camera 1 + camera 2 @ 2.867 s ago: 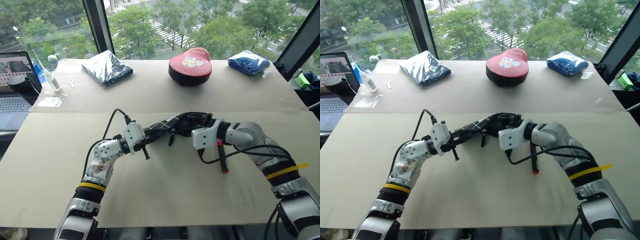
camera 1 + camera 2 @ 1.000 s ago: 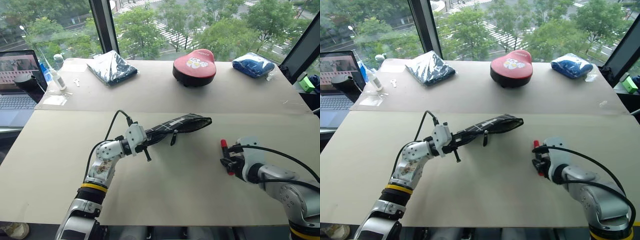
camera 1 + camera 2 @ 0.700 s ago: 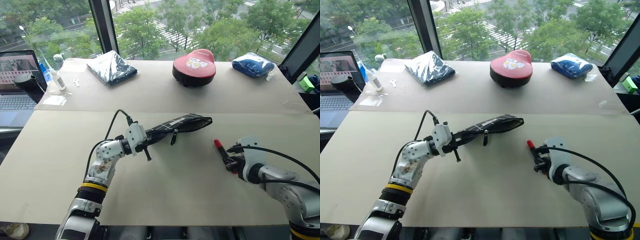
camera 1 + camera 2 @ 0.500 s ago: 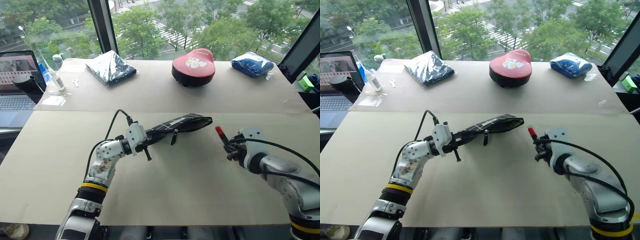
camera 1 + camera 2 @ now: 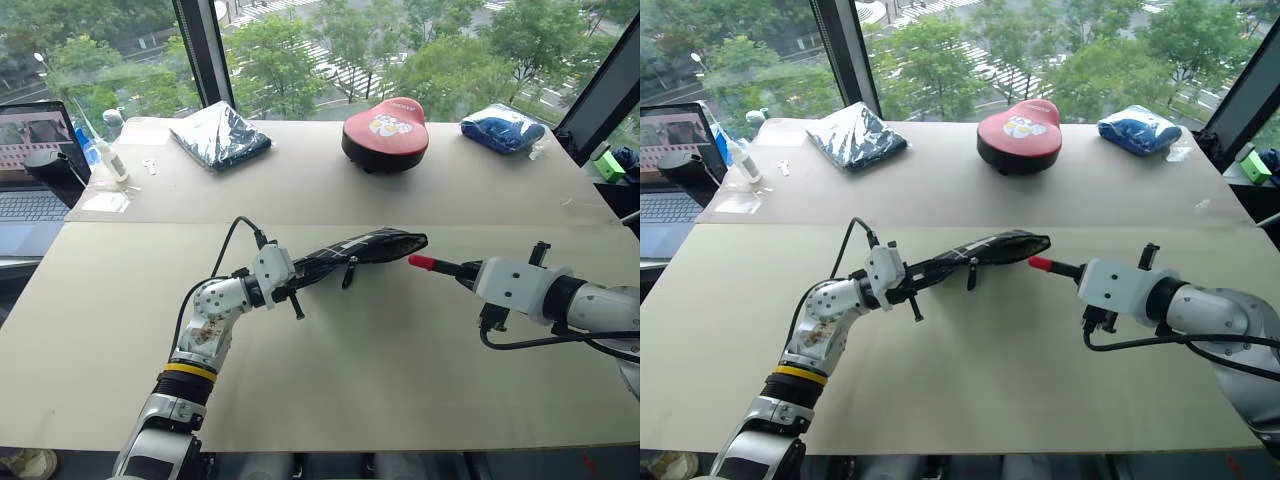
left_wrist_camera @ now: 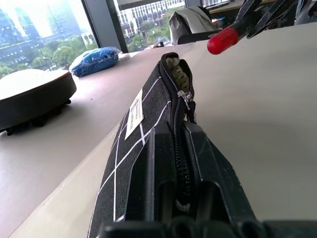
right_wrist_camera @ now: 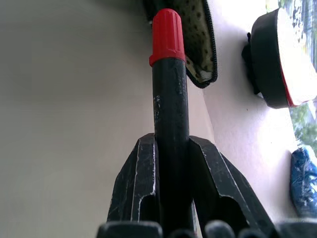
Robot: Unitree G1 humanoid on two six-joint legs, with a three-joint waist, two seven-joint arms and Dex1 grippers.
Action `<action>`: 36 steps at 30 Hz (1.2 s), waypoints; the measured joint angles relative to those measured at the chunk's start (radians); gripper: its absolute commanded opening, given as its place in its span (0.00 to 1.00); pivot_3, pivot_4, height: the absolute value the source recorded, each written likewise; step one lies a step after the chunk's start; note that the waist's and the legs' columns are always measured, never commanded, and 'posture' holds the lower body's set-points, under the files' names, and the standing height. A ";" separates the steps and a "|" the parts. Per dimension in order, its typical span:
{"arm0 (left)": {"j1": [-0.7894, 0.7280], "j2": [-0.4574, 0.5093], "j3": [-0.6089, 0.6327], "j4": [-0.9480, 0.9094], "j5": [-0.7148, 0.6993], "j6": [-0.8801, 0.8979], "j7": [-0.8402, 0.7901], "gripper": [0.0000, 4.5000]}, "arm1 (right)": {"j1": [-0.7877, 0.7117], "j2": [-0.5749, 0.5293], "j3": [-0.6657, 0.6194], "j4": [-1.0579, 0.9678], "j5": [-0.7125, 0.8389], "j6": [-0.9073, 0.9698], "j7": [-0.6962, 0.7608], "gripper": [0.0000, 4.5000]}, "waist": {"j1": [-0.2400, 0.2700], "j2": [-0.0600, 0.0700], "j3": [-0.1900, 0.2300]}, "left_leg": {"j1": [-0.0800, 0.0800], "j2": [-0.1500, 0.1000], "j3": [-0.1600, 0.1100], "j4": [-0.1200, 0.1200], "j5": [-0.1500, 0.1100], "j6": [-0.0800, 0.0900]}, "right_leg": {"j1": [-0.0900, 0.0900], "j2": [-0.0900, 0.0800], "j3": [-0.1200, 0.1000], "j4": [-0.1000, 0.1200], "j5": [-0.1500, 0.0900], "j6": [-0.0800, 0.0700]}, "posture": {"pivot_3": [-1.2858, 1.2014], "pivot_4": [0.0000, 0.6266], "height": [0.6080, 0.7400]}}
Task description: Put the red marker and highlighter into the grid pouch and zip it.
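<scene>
Red-capped and black-barrelled, the red marker (image 5: 432, 265) is pinched between the two black fingers of the right gripper (image 7: 171, 163), cap end leading. A second ago that gripper sat low over the tabletop (image 5: 380, 380) near the robot's right side, with the marker slanting in it, cap pointing forward and to the left. Now the hand has lifted, rolled over and swung toward the middle, so the marker lies close to level, its red cap just beside the open mouth of the grid pouch (image 5: 345, 255) but not yet inside.

From the right wrist view the cap lines up with the pouch's dotted lining, though slightly to one side of the opening.

At the other end, the left gripper (image 6: 181, 163) has its fingers pressed together on the pouch's closed end, holding the pouch off the table with the mouth pointed at the oncoming marker. That hand has not shifted over the same second. The zipper pull strap (image 5: 346, 276) hangs loose beneath the pouch, and the zip is undone.

No highlighter can be made out on the table; a pale object sits in the pouch mouth in the left wrist view, but whether that is it cannot be told.

Judging from this, the pick-up is done and insertion is next: a short push along the marker's own axis.
</scene>
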 measured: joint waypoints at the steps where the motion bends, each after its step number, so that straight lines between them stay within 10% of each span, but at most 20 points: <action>1: 0.000 0.000 0.000 0.000 0.000 0.000 0.000 0.00 | -0.013 0.010 0.008 0.012 -0.014 -0.015 -0.001 0.11 | 0.001 0.000 0.000 | 0.000 0.000 0.000 0.000 0.000 0.000 | -0.001 0.000 0.000 0.000 0.000 0.000 | 0.52 0.24 1.00; 36: 0.007 0.023 0.002 -0.011 0.000 0.001 -0.001 0.00 | -0.514 0.379 0.409 0.390 -0.339 -0.351 0.099 0.11 | -0.010 0.000 0.000 | -0.002 -0.002 0.000 0.000 0.004 -0.007 | -0.003 0.000 0.000 0.001 0.000 -0.001 | 0.52 0.24 1.00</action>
